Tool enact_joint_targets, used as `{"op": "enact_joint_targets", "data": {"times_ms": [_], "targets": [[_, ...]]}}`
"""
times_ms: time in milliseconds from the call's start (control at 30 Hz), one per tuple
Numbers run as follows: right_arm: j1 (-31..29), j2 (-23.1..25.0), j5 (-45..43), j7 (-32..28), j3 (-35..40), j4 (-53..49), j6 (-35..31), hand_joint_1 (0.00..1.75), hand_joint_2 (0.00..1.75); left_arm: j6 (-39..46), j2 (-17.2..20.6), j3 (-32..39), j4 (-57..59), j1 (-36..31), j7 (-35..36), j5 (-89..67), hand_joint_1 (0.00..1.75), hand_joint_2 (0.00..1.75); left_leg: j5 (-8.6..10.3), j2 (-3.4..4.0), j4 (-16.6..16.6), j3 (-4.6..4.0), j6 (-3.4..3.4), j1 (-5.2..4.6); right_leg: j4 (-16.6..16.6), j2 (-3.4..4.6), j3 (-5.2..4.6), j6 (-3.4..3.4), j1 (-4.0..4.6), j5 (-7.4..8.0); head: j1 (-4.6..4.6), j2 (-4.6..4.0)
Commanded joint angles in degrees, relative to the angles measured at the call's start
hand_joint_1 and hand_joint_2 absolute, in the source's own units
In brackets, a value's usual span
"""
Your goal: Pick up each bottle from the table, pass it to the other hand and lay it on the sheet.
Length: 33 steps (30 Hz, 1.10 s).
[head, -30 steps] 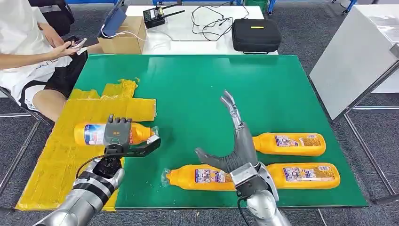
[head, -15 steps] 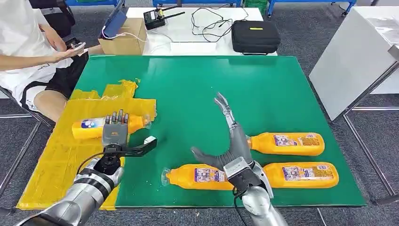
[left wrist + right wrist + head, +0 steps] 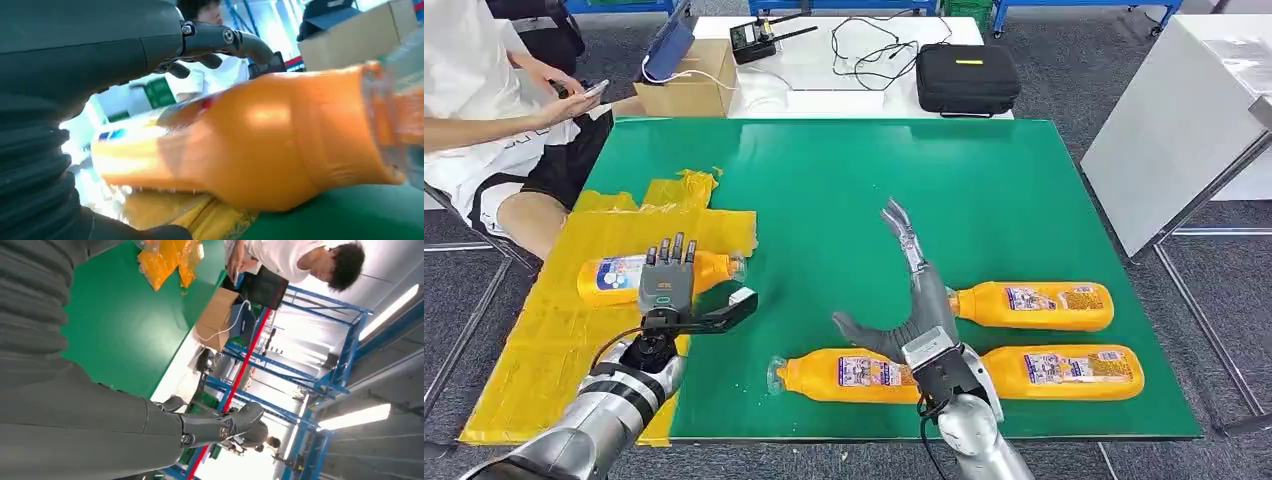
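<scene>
Head view: left hand (image 3: 667,286) stands palm-forward with fingers spread upward and thumb stuck out sideways, holding nothing. Right at its palm and fingers an orange plastic bottle with a blue-and-white label (image 3: 649,273) lies on its side on the crinkled yellow sheet (image 3: 544,340). Left wrist view places the same bottle (image 3: 260,145) right at the hand (image 3: 225,40), whose fingers arch over it; contact cannot be confirmed. Right hand (image 3: 914,300) is raised over the green table (image 3: 844,180), fingers extended and apart, thumb out, empty. Three more orange bottles lie on the table beside it: one under its wrist (image 3: 844,375), one just right of the palm (image 3: 1034,305), one right of the forearm (image 3: 1064,371).
</scene>
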Motion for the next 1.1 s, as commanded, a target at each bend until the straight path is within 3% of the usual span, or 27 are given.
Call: {"op": "enact_joint_targets", "data": {"times_ms": [33, 167, 267, 367, 733, 1100], "targets": [[1.37, -2.01, 1.83, -0.83, -0.51, 2.05, -2.17, 0.0, 1.75, 13.78, -3.23, 9.81, -21.29, 11.68, -13.23, 6.8, 0.0, 1.75, -0.07, 0.12, 0.0, 0.07, -0.06, 0.05, -0.12, -0.06, 0.15, 0.04, 0.07, -0.06, 0.02, 0.0], [3.19, -3.76, 12.7, 0.53, 1.35, 1.83, -8.0, 0.0, 1.75, 13.78, -6.65, 13.64, -36.9, 19.16, -28.32, 15.74, 0.0, 1.75, -0.13, 0.14, 0.1, -0.15, 0.01, 0.02, -0.05, -0.01, -0.08, 0.07, 0.03, -0.09, 0.02, 0.0], [2.77, -6.43, 25.06, 5.76, 4.2, 2.99, -8.55, 0.0, 1.75, 12.69, -4.61, 7.99, -43.57, 21.8, -28.9, 23.78, 0.0, 1.75, -0.17, 0.22, 0.09, -0.25, 0.0, -0.01, -0.07, 0.0, -0.17, 0.07, -0.03, -0.11, 0.04, 0.0], [2.9, -7.69, 29.27, 7.1, 5.7, 3.64, -7.29, 0.0, 1.75, 11.67, -3.94, 6.09, -48.73, 23.95, -28.78, 27.23, 0.0, 1.75, -0.15, 0.28, 0.07, -0.4, 0.02, -0.05, -0.06, 0.09, -0.36, 0.04, -0.06, -0.03, 0.02, 0.0], [3.95, -9.84, 39.01, 13.22, 9.25, 10.38, -4.34, 0.0, 1.75, 7.97, -4.02, 5.51, -55.6, 27.94, -34.39, 41.93, 0.0, 1.75, -0.2, 0.25, 0.0, -0.26, -0.01, 0.0, -0.13, 0.01, -0.2, 0.05, 0.0, -0.09, 0.02, 0.0], [3.81, -9.77, 39.01, 13.22, 9.24, 10.37, -4.32, 0.0, 1.75, 7.96, -4.13, 5.46, -55.59, 27.88, -34.38, 41.93, 0.0, 1.75, -0.15, 0.19, 0.01, -0.35, -0.01, -0.01, -0.09, 0.0, -0.29, 0.04, -0.01, -0.06, 0.02, 0.0]]}}
